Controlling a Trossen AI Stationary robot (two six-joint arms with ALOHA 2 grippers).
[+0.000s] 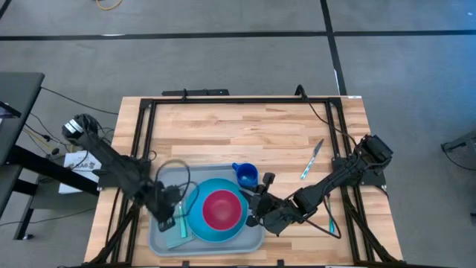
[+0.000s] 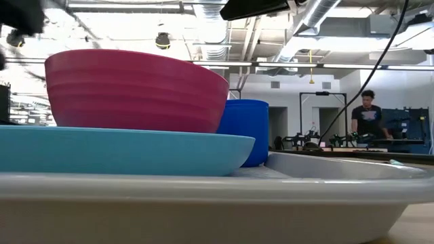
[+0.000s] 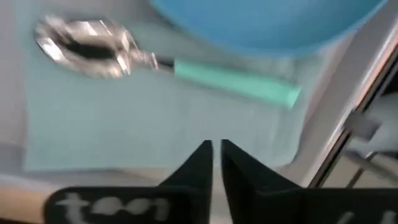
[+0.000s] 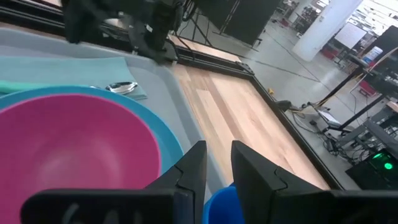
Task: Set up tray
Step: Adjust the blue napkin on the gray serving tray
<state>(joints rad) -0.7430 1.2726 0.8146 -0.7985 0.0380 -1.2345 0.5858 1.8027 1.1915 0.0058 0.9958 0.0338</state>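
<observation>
Grey-blue plastic tray (image 1: 160, 240) with its raised rim lies at the bench's front edge, under my left gripper (image 1: 169, 214), whose fingers are pressed together over the tray's left end. Just beyond them lie a teal paper napkin (image 3: 149, 118) and a teal-handled metal spoon (image 3: 124, 53), seen from both my wrists. My right gripper (image 1: 255, 208), fingers slightly apart and holding nothing, sits at the tray's right edge beside the pink bowl (image 1: 221, 209) on the round blue plate (image 1: 195, 219). Farther back stands a dark blue cup (image 1: 247, 176).

No lettering can be read anywhere. Pale marks on the left end effector (image 3: 216, 163) are too blurred to make out.
</observation>
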